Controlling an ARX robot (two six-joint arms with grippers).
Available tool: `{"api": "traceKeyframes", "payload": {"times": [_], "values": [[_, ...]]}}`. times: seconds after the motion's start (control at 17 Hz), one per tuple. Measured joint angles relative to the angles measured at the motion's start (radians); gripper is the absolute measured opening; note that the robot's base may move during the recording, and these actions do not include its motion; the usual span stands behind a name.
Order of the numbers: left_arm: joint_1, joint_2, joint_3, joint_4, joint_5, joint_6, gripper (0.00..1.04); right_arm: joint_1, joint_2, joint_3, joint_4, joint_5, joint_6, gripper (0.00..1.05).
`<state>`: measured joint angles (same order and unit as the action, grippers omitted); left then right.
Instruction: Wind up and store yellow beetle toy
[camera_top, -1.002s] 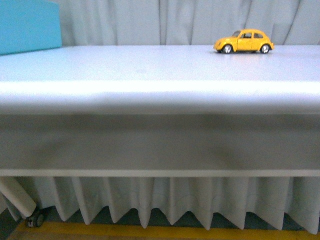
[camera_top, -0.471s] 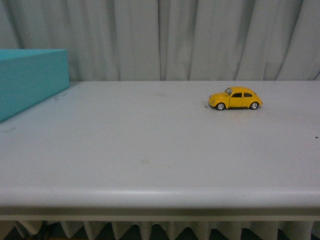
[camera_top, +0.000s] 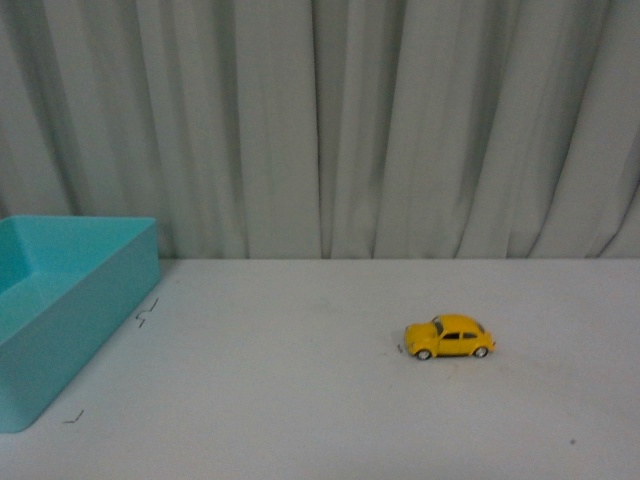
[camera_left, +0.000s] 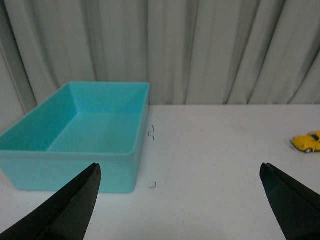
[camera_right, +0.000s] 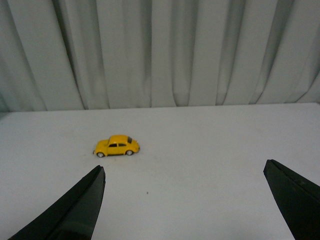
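Note:
The yellow beetle toy stands on its wheels on the white table, right of centre in the front view. It also shows in the right wrist view and at the edge of the left wrist view. No arm shows in the front view. My left gripper is open and empty, above the table beside the teal bin. My right gripper is open and empty, well short of the toy, which lies ahead and off to one side of it.
A teal open bin stands at the table's left; its inside shows nothing in it. Small dark marks lie on the table beside it. A grey pleated curtain hangs behind the table.
The front camera has risen from table-edge height to looking down on the tabletop. The toy and bin now sit lower in that view. The toy itself has not moved on the table.

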<state>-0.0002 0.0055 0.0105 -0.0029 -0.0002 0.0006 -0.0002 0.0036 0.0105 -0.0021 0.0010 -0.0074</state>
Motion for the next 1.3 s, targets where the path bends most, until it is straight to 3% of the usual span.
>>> {"api": "traceKeyframes", "payload": {"times": [1.3], "values": [[0.000, 0.000, 0.000, -0.001, 0.000, 0.000, 0.98, 0.000, 0.000, 0.000, -0.002, -0.001, 0.000, 0.98]]}}
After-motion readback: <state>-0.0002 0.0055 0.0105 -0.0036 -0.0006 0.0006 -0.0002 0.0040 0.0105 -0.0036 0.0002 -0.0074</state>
